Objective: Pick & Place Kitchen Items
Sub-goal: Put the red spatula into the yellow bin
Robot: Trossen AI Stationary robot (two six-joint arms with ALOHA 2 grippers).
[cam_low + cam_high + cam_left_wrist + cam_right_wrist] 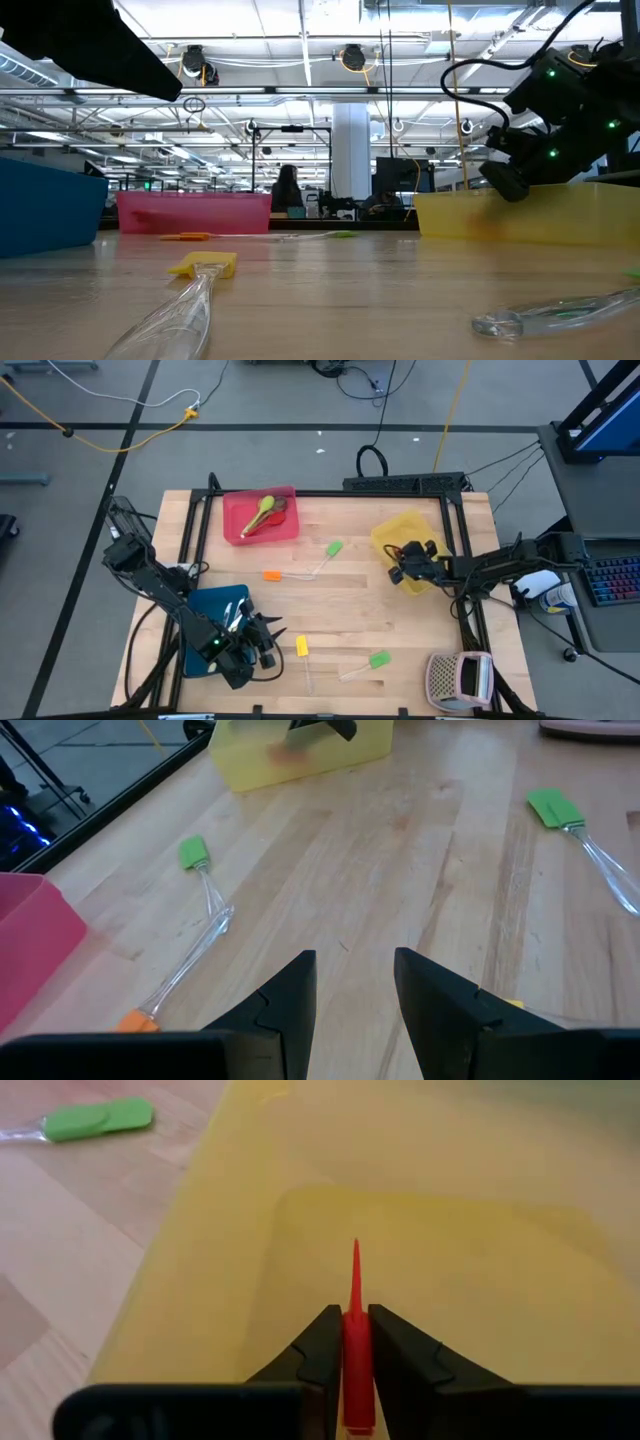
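My right gripper (356, 1342) is over the yellow tray (395, 530) at the table's right, shut on a slim red utensil (355, 1295) seen edge-on; in the low view the gripper (505, 182) stands at the tray's rim. My left gripper (355, 982) is open and empty, near the front left beside the blue tray (205, 610). Loose on the table lie a yellow-headed spatula (302, 647), two green-headed spatulas (334, 548) (379, 659) and an orange-headed one (272, 575). A green and a brown spoon (262, 513) lie in the red tray (285, 530). My right gripper pinches the red utensil between its two fingers (325, 1345). The thin red strip (355, 1280) runs along the fingers and sticks out past their tips. The fingers come from the table's right side, slanting down over the yellow tray's floor. Whether the utensil's tip touches the tray, I cannot tell.
A pinkish-grey perforated box (458, 678) stands at the front right corner. A black frame (455, 510) runs round the table's edges. Bare wood lies in the table's middle between the trays. A person (288, 188) shows in the room far behind.
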